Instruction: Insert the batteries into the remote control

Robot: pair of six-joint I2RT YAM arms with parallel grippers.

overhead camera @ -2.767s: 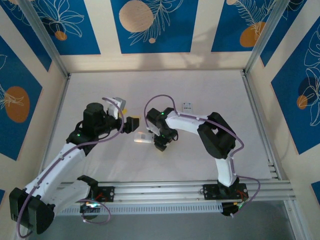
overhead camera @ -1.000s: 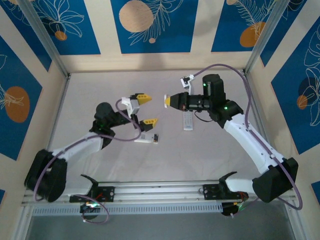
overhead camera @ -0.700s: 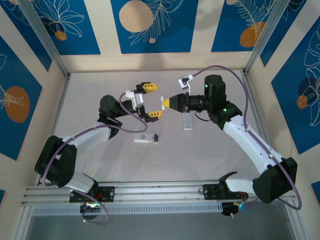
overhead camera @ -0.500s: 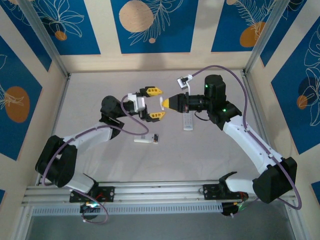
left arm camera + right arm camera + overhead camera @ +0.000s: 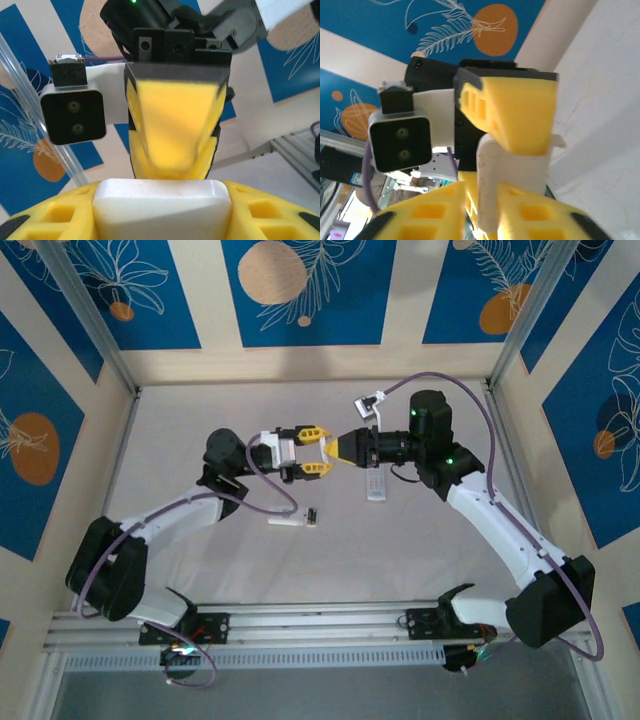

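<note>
Both arms stretch level, meeting tip to tip. We see the left gripper (image 5: 316,449) clamped on a small white plastic piece (image 5: 162,202); whether the right gripper (image 5: 336,447) grips it, we cannot tell. On the pale table (image 5: 200,410), a tiny dark battery (image 5: 312,514) lies well to the left of a slim white remote (image 5: 284,521).

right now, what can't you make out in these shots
Small dark battery, top view: too small to read its ends.
White plastic piece, left wrist view: cut off by the bottom edge; remote or cover, unclear.
Left gripper and right gripper: both meet on that piece; the left one grips it, whether the right one does too is unclear.
</note>
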